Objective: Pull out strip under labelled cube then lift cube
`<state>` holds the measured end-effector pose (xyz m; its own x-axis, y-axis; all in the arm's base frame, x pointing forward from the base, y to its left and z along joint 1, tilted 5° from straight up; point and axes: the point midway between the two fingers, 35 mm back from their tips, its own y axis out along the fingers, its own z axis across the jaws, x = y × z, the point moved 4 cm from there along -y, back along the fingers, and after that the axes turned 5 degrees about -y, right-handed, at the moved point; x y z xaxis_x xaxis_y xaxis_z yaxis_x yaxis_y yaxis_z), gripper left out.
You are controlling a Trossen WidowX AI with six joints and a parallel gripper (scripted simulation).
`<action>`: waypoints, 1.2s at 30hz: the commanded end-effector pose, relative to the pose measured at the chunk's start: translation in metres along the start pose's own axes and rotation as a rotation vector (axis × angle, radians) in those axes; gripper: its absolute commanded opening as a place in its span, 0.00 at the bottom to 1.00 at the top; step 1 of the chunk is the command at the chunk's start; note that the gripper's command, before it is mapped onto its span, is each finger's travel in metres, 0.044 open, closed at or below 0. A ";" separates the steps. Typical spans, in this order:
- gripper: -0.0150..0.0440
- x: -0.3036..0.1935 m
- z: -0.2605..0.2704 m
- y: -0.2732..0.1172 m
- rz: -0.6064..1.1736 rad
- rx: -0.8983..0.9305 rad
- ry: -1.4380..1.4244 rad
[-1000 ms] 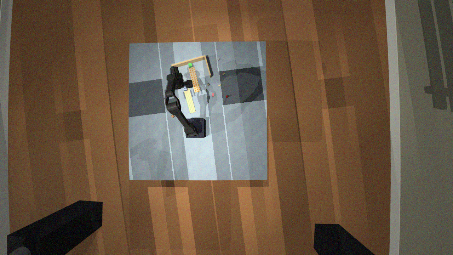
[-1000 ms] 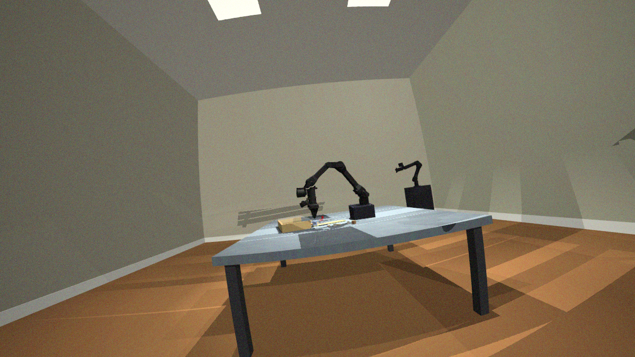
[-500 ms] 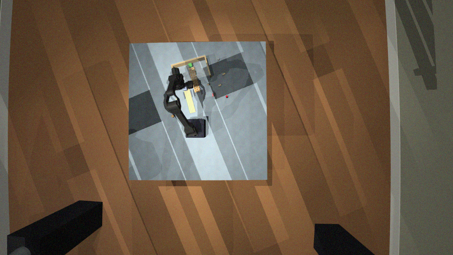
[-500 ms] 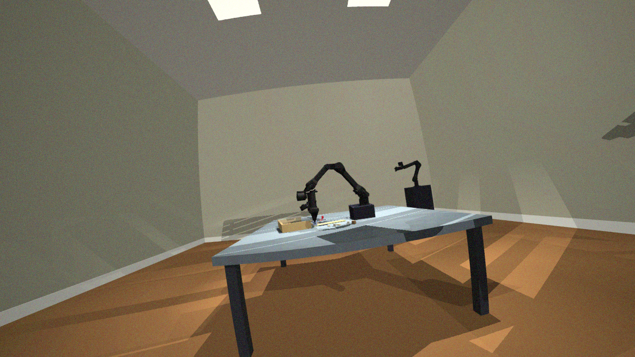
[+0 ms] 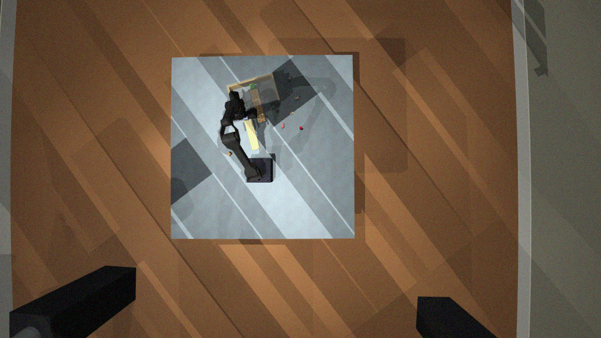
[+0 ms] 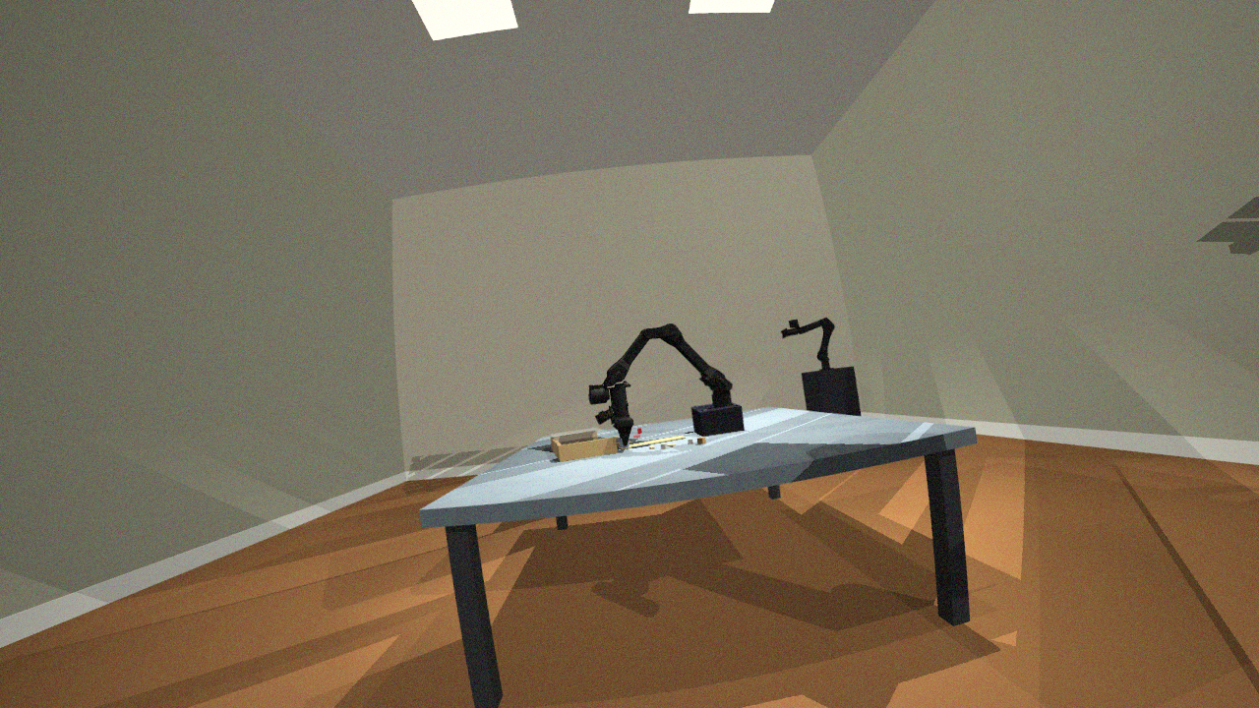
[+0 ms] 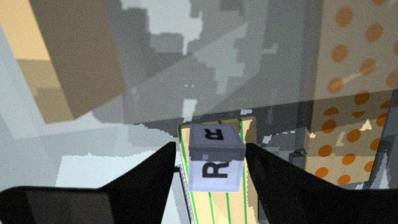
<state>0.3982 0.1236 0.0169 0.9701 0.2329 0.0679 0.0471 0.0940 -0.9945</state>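
The cube (image 7: 215, 176) lettered R, pale blue-grey, rests on the far end of the cream strip with green lines (image 7: 219, 214) (image 5: 252, 136). My gripper (image 7: 211, 148) (image 6: 625, 444) is partly open and low around the cube, one finger on each side. The right finger is close against the cube's edge, and a gap shows at the left finger. The strip's near part lies toward the arm's base. Another strip, cream with orange dots (image 5: 256, 98) (image 7: 345, 62), lies to the right, with a green block (image 5: 252, 86) at its far end. The arm hides the cube in the overhead view.
A tan walled enclosure (image 5: 252, 80) (image 6: 585, 450) stands around the far end of the strips; its left wall (image 7: 84, 62) is ahead and left of my gripper. A small red object (image 5: 300, 127) and a pink block (image 5: 282, 125) lie right. A brown block (image 5: 229, 153) lies left of the base.
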 end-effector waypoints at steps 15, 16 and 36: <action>0.25 -0.008 0.000 -0.008 0.000 -0.001 0.001; 0.25 -0.012 -0.001 -0.011 0.000 -0.001 0.001; 0.25 -0.072 -0.004 -0.042 0.007 -0.005 0.005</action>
<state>0.3359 0.1020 0.0540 0.9726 0.2236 0.0635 0.0437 0.0922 -0.9948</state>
